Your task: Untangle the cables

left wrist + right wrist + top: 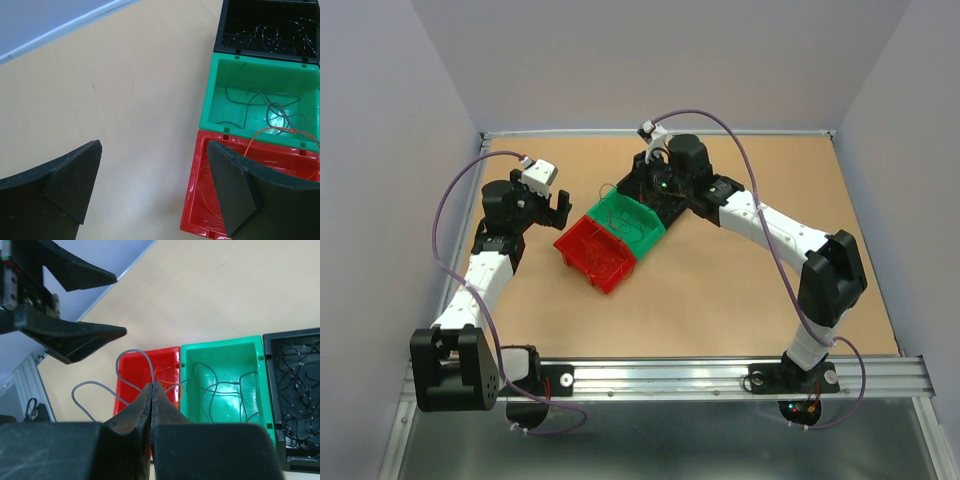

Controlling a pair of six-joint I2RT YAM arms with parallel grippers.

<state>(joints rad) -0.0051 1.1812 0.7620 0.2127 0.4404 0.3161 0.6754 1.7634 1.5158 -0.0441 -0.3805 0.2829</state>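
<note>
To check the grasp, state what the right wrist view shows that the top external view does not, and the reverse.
Right wrist only: the right end effector shut on a looping grey wire, and the black bin with dark wires. Top external only: the right arm's base and the purple cables. Both: the red bin, the green bin and the open left end effector.

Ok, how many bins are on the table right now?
3, side by side in one row: the red bin at one end, the green bin in the middle, the black bin at the other end. None seems hidden.
</note>
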